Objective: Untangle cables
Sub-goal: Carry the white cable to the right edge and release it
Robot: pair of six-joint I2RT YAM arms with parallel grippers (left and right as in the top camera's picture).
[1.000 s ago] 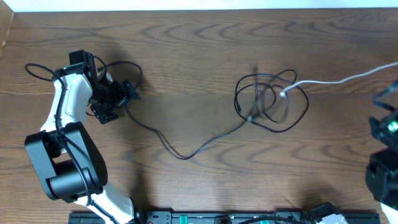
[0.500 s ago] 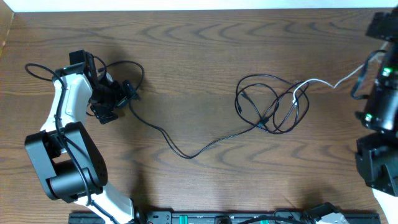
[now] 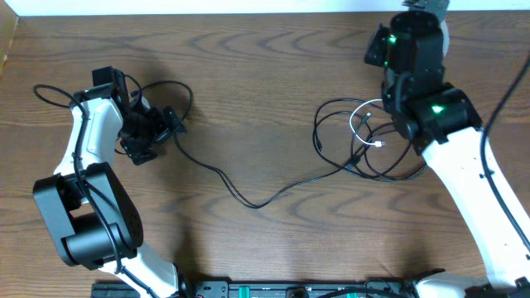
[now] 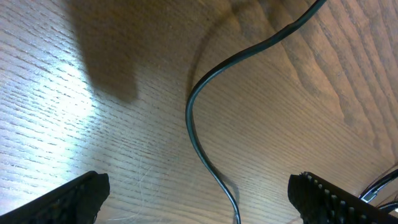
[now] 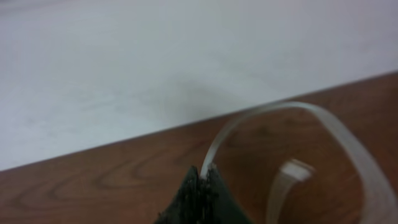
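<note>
Since a second ago the right arm [image 3: 414,58] has swung in over the tangle [image 3: 364,145], the white cable [image 3: 378,143] hanging free from its gripper, while the left gripper [image 3: 157,132] sits well left of the tangle, over a black cable [image 3: 248,203]. From the left wrist we see its fingers [image 4: 71,199] spread wide, that cable lying between them ungripped. From the right wrist the right gripper [image 5: 204,180], tilted up and away from the tangle, pinches the white cable tight. We judge that pulling further would not cinch the loops or drag the whole knot, since the white cable is already free of it.
</note>
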